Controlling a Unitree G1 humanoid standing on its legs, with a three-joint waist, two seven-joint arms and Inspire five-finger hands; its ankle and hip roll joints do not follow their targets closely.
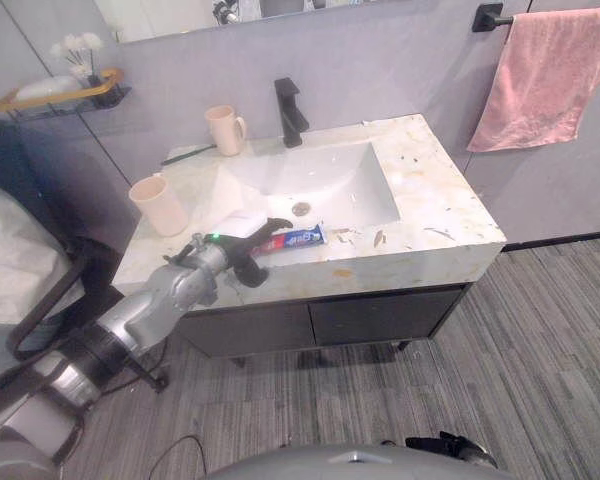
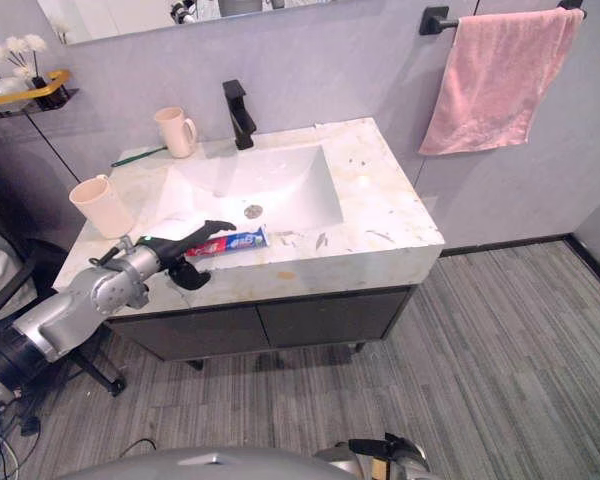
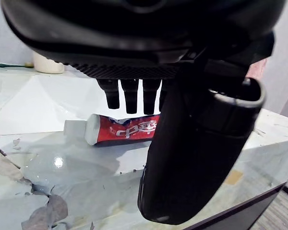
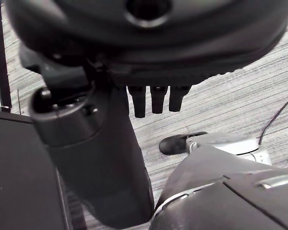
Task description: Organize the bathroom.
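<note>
In the left eye view the robot's left hand (image 1: 248,252) reaches over the front edge of the pale marble vanity counter (image 1: 435,215), its silver-grey arm angled up from the lower left. Its dark fingers (image 1: 272,226) are stretched out straight and its thumb hangs below them, so the hand is open and holds nothing. The red, white and blue toothpaste tube (image 1: 292,239) lies flat on the counter between the fingers and the thumb. Behind the hand sits a smooth white rectangular basin (image 1: 315,178) with a matt black faucet (image 1: 289,112). To the hand's outer side stands a peach plastic cup (image 1: 160,205); farther back is a peach handled mug (image 1: 225,130) with a green toothbrush (image 1: 187,153) lying beside it.

The right eye view adds a soft pink towel (image 2: 495,75) on a black bar, well away past the basin.

In the left wrist view the straight fingers hover just above the glossy tube, its white cap end pointing away from the thumb.

In the right wrist view the right hand (image 4: 93,143) hangs over grey striped wood-look flooring (image 4: 240,105), fingers straight, thumb apart, holding nothing.
</note>
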